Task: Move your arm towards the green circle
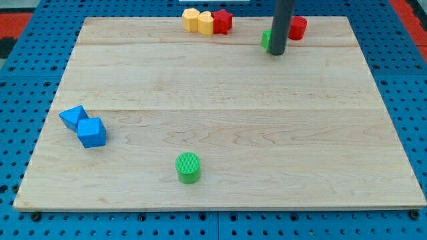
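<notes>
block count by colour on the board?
Yellow: 2, yellow blocks
Red: 2, red block, red cylinder
Green: 2, green circle, green block half hidden behind my tip
Blue: 2, blue blocks
Total: 8

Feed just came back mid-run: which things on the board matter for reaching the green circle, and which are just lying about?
In play:
- green circle, view's bottom
- my tip, view's top, far from it

Lying about:
- two yellow blocks
- red star
- red cylinder
- green block behind the rod
- two blue blocks

Pale matt wooden board (pixel 220 100), visible grain
</notes>
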